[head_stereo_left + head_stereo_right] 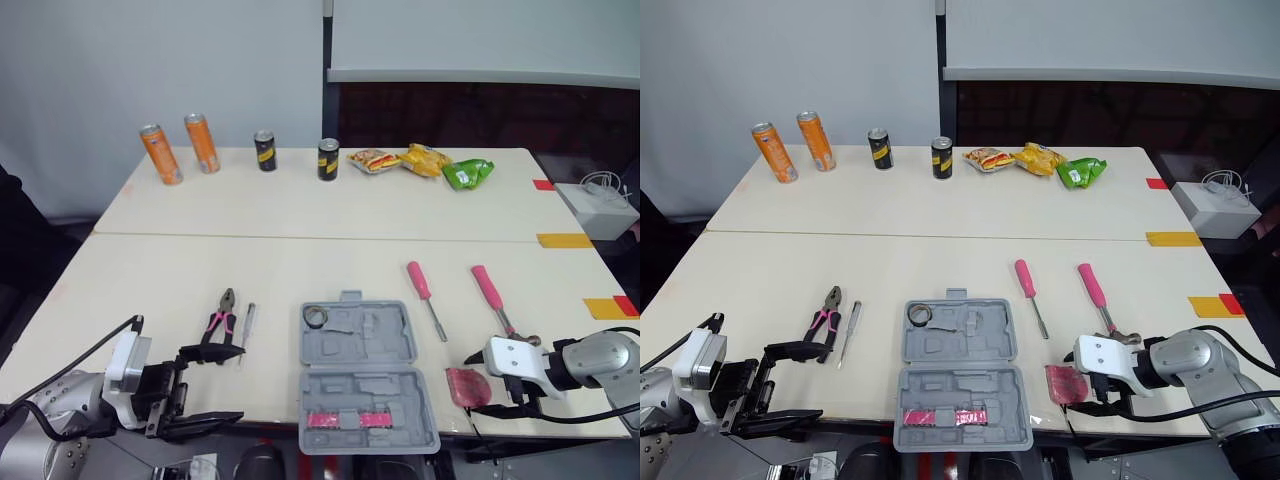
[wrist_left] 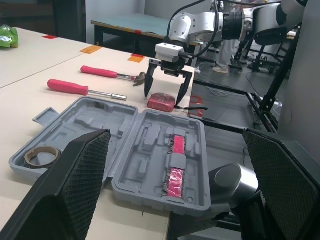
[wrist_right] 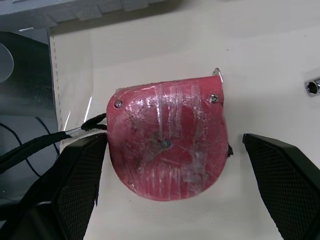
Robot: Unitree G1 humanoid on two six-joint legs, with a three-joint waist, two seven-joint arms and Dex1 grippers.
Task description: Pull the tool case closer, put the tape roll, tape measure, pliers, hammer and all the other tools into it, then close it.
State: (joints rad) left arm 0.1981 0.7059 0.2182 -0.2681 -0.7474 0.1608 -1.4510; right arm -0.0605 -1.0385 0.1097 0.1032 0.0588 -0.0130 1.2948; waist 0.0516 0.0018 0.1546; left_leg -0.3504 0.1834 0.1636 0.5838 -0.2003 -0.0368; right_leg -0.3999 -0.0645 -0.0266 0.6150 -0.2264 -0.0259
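Currently the right gripper (image 1: pixel 470 383) sits low over the near right edge of the table (image 1: pixel 300 270). Its two black, ribbed fingers (image 3: pixel 75 185) are spread apart, one either side of the tape measure (image 3: pixel 167 157), not clamped on it.

Tape measure: red, rounded body, scuffed, glossy tape stuck across its face; flat on the table, just right of the tool case (image 1: pixel 365 375).

Tool case: grey moulded plastic, open flat at the near edge. The tape roll (image 1: pixel 317 316) lies in its far left recess, and a pink strip (image 1: pixel 348 420) sits in the near half.

Hammer (image 1: pixel 492 295) and screwdriver (image 1: pixel 426 292), both pink-handled, lie beyond the case to the right. Pliers (image 1: pixel 221 318), pink and black grips, lie left of the case.

Left gripper (image 1: pixel 235 385): fingers wide apart, empty, hovering at the near left edge, near the pliers.
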